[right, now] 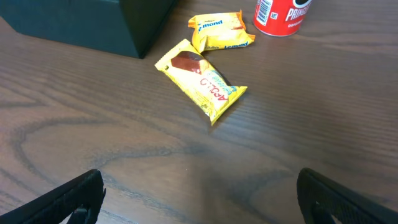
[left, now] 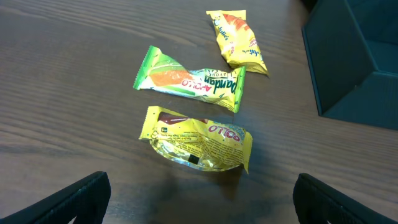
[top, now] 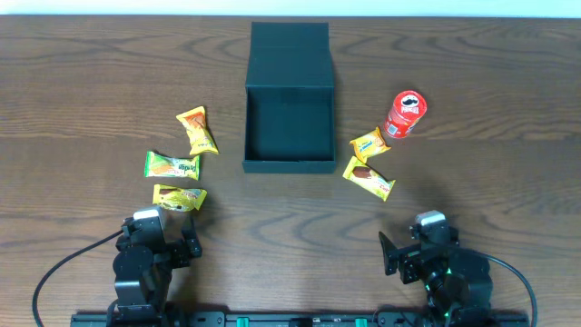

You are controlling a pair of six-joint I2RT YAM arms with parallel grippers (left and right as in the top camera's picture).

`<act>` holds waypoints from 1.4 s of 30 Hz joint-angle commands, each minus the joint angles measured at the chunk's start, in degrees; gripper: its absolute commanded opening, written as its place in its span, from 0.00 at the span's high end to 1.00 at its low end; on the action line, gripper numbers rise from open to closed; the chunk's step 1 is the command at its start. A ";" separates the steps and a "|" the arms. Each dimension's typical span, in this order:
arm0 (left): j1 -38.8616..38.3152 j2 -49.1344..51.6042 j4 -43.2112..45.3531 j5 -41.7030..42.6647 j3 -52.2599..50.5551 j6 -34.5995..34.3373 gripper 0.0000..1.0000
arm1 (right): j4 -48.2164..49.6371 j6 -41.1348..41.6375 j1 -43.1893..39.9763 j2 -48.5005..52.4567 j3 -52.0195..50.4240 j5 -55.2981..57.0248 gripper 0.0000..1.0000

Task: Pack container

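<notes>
we wait at the near edge of the table, both arms drawn back. our left gripper has its jaws spread wide with nothing between them, and our right gripper is likewise wide and empty. the container stands mid-table between two groups of snacks. its lid is folded back on the far side, so the mouth faces up and either arm can drop things in. it is empty, so we judge the packing not yet begun. on our left lie an orange packet, a green packet and a yellow packet. the yellow packet is nearest our left fingers and looks the likely first pick. on our right a yellow bar packet, a small yellow packet and a red can lie near the container's right wall, none touching it.
</notes>
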 commanded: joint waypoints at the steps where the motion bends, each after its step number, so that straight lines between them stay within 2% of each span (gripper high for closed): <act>1: -0.20 -0.28 -0.28 -1.07 -0.35 0.39 0.05 | -0.11 -0.52 0.46 -0.31 -0.26 0.15 0.01; 32: -0.20 -0.28 -0.28 -1.07 -0.35 0.39 0.05 | -0.09 -0.55 0.46 -0.31 -0.26 0.17 0.01; 36: -0.20 -0.28 -0.28 -1.07 -0.35 0.39 0.05 | 4.66 -0.04 0.46 -0.31 -0.26 -0.39 0.01; 38: -0.20 -0.28 -0.28 -1.07 -0.35 0.39 0.05 | 10.97 3.32 0.46 -0.31 -0.26 -3.02 0.01; 39: -0.20 -0.28 -0.28 -1.07 -0.35 0.39 0.05 | 15.47 8.46 0.46 -0.31 -0.26 -5.35 0.01; 40: -0.20 -0.28 -0.28 -1.07 -0.35 0.39 0.05 | 20.35 18.14 0.46 -0.31 -0.26 -9.46 0.01; 42: -0.20 -0.28 -0.28 -1.07 -0.35 0.39 0.05 | 23.26 30.67 0.46 -0.31 -0.26 -13.73 0.01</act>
